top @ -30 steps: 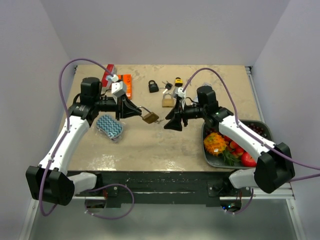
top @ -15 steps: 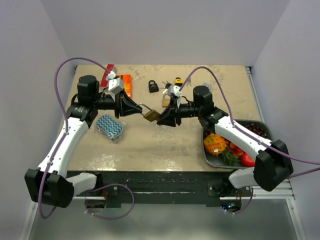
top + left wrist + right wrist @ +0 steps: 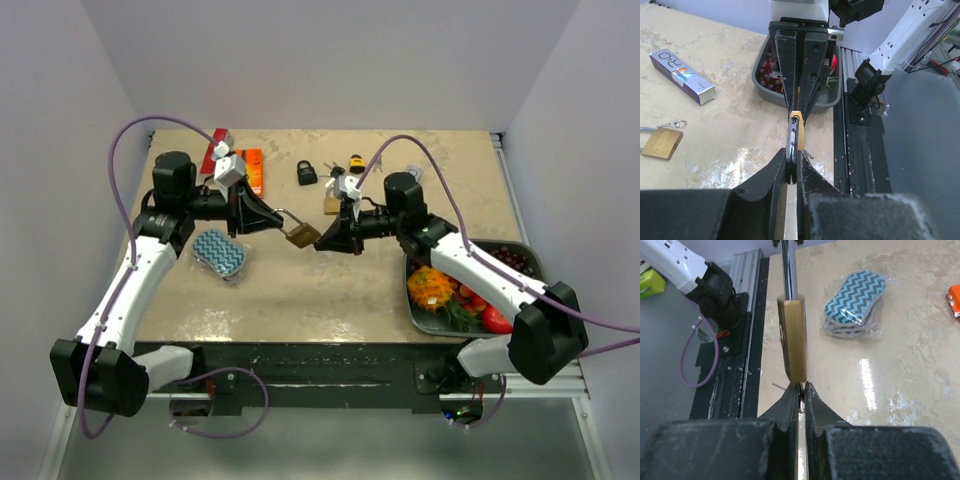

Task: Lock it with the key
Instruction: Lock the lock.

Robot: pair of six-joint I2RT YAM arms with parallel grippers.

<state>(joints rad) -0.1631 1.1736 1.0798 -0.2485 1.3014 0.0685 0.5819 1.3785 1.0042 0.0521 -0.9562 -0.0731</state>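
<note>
Above the middle of the beige stone-patterned table (image 3: 300,300), the two arms meet tip to tip, so any fault here involves both. The left gripper (image 3: 792,161) is clenched on the steel shackle (image 3: 791,141) of the brass padlock (image 3: 301,236), holding it clear of the table with its body pointing at the right arm. The right gripper (image 3: 801,390) is pinched tight just under the padlock's base, apparently on the small silver key (image 3: 801,401). Only a sliver of metal and a ring show between its fingertips.

The biggest risk is the padlock itself. It hangs from a smooth round bar, so a twist of the key may swing the whole body around the shackle instead of turning the cylinder. Next, if the arms are slightly out of line, a sideways load could bend the key or jam it. Smallest, the hold on the key is thin, so it may spin or slip out. Whether the key is fully seated cannot be told.
</note>
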